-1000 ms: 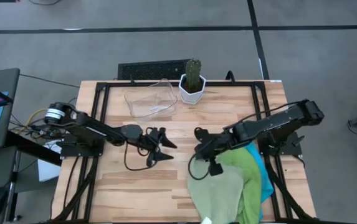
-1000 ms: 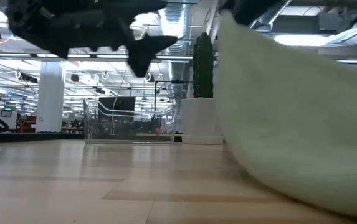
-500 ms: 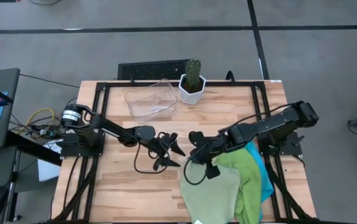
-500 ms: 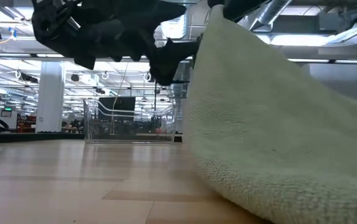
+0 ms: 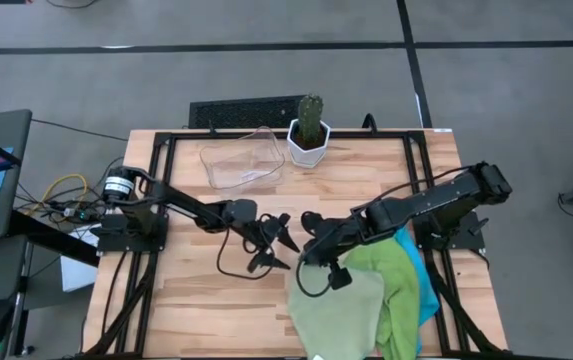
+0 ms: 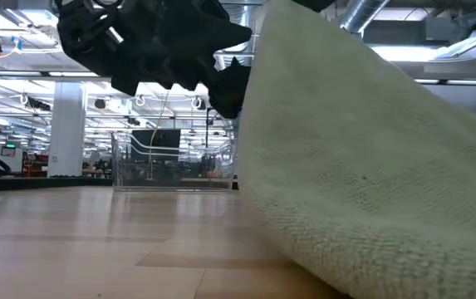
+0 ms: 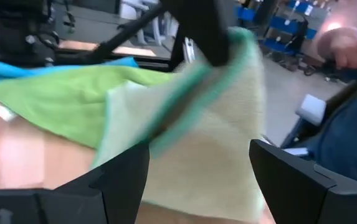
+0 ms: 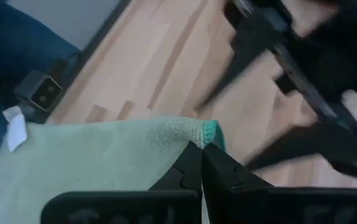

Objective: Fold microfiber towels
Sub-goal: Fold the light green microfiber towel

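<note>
My right gripper [image 8: 201, 151] pinches 1 corner of the pale towel [image 5: 336, 305], lifted near the table's middle. Left gripper [image 5: 278, 243] waits partly open, empty. Cloth is light, limp — grip hems and corners.

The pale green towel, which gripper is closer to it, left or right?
Right. The right gripper is shut on a corner of the pale green towel, lifting it. The left gripper is open just beside that corner, toward the table's middle, not touching it.
</note>
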Available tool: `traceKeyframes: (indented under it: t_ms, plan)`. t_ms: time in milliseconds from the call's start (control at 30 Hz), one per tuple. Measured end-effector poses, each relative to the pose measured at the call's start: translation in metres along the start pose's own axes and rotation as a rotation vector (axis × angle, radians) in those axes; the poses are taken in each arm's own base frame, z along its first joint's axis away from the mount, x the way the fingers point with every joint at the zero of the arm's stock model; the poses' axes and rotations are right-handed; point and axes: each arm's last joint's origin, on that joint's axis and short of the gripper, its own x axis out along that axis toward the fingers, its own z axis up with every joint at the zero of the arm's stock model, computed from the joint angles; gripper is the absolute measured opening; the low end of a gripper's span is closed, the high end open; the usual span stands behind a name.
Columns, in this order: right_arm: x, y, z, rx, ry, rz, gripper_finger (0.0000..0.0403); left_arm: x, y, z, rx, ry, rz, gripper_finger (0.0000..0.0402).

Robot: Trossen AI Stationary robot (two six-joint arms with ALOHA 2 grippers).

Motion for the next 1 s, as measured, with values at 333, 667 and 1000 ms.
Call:
traceKeyframes:
  t_ms: [333, 667, 1000]
  plan:
    - [0.0, -0.002, 0.004, 0.002, -0.04, -0.007, 0.0022, 0.003, 0.006, 0.013, 0.015, 0.011, -0.076, 0.027]
    - [0.0, -0.006, 0.001, 0.032, -0.02, -0.015, 0.0024, 0.01, -0.002, 0.014, 0.02, 0.038, -0.107, 0.027]
    - [-0.001, -0.01, 0.0, 0.047, -0.02, -0.025, 0.0026, 0.014, -0.012, 0.012, 0.046, 0.052, -0.154, 0.027]
